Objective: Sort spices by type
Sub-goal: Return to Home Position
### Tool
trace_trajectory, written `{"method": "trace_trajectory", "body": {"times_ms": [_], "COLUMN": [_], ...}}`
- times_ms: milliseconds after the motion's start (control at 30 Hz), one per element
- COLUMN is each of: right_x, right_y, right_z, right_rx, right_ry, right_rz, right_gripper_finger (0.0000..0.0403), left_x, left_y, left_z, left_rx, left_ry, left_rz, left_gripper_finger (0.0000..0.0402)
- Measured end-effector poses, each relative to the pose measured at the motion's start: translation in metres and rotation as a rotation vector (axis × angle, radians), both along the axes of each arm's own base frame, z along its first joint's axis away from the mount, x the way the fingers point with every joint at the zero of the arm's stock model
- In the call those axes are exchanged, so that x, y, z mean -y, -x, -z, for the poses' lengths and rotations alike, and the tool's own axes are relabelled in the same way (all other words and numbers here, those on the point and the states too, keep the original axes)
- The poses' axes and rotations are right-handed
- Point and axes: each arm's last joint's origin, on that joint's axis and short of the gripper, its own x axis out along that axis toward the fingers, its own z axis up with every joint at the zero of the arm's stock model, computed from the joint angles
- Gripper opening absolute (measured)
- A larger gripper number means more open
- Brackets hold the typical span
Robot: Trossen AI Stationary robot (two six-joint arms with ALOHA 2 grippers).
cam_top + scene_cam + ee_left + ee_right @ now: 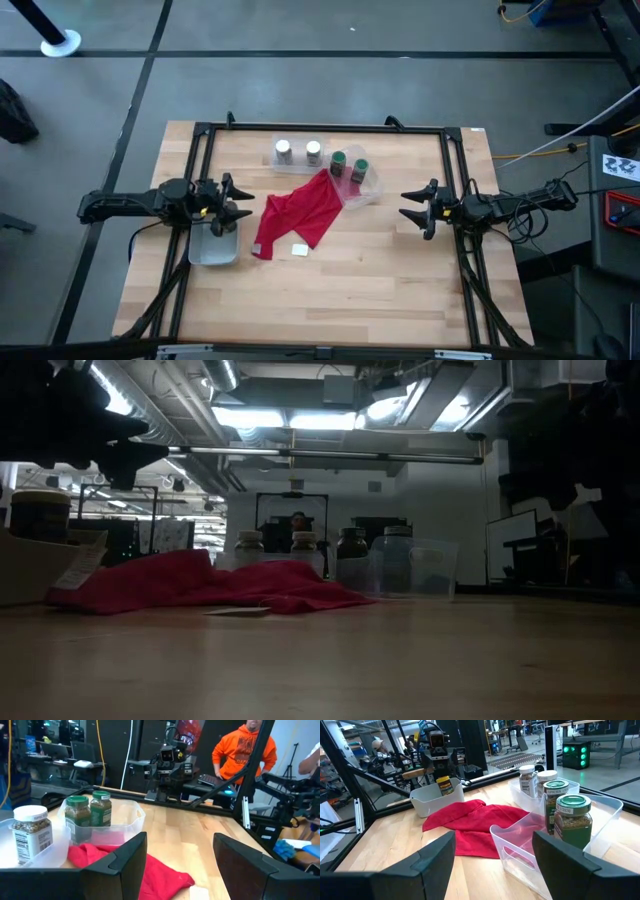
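Both arms are off the goods as I watch. My left gripper hangs over the grey bin at the table's left side. Its fingers are partly open, with nothing between them. The yellow jar leans tilted in that bin, below the gripper.

The right gripper hovers over bare wood on the right, jaws open a bit wider and empty. The red cloth lies between the two grippers, with a small white tag at its near edge.

Closest to the right gripper is a clear tub. It holds one green-capped jar and a second green-capped jar, upright and side by side, apart from the fingers. The cloth's corner reaches this tub.

Beside it, along the far edge, another clear tub holds one silver-grey jar and the other silver-grey jar, well away from both grippers.

As for writing, every jar has a label, and I can see lines of small print on the silver-grey ones. I can't read a word on any of them. Beyond the table stands a person in an orange hoodie with a dark chest print, also unreadable.
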Motion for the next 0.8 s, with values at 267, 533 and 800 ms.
{"method": "trace_trajectory", "body": {"times_ms": [267, 533, 800], "right_x": [0.0000, -0.0005, -0.0008], "right_y": [0.0000, -0.0002, -0.0003], "right_z": [0.0002, 0.0003, -0.0007], "right_rx": [-0.002, -0.002, 0.011], "right_ry": [0.000, -0.002, -0.006], "right_rz": [0.000, -0.019, -0.025], "right_gripper_finger": [0.0264, 0.0264, 0.0264], "left_x": [0.0000, 0.0000, 0.0000], "left_y": [0.0000, 0.0000, -0.0001], "left_z": [0.0003, 0.0004, 0.0005], "left_rx": [-0.004, -0.006, -0.010], "left_ry": [-0.034, -0.051, -0.112], "left_rz": [0.000, -0.001, -0.002], "left_gripper_finger": [0.0212, 0.0212, 0.0212]}}
